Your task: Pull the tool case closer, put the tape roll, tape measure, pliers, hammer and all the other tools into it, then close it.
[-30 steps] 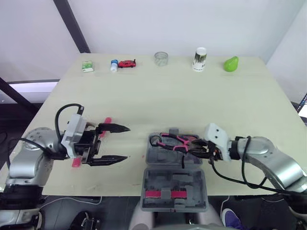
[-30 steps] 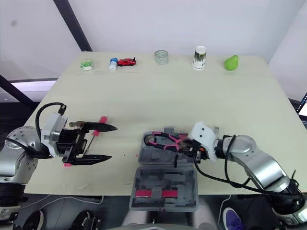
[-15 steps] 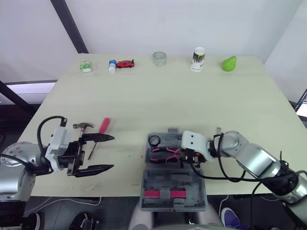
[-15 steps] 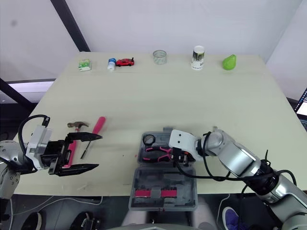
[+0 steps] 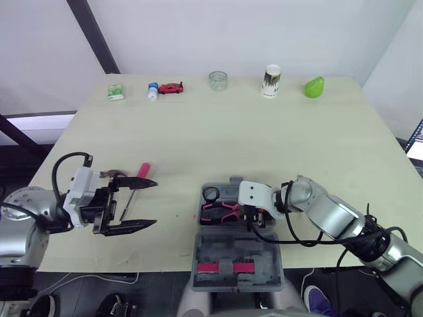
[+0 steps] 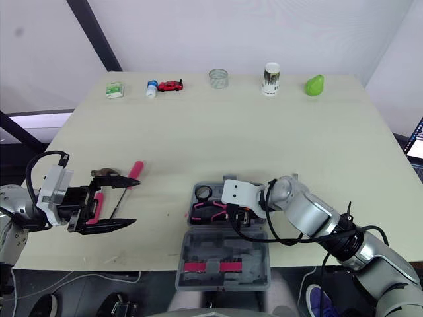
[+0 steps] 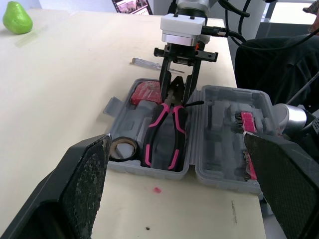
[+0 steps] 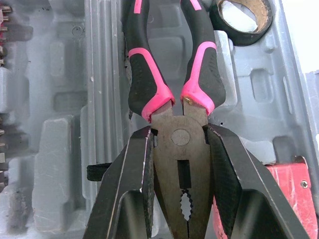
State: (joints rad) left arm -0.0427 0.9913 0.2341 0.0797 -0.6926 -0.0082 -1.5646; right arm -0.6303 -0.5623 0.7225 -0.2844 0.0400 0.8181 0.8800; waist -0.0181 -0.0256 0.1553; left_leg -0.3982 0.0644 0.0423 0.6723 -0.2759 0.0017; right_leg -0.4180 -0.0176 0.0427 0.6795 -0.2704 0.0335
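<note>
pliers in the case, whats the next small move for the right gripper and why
Probably open the right gripper and lift it out. The pliers already lie flat in the tool case beside the tape roll, with the gripper shut on their head, so only letting go remains.

Tool case (image 8: 60, 149): grey matt moulded plastic. Pliers (image 8: 179, 142): dull bare metal head, smooth black-pink rubbery grips. Table (image 5: 231, 132): smooth, matt.
</note>
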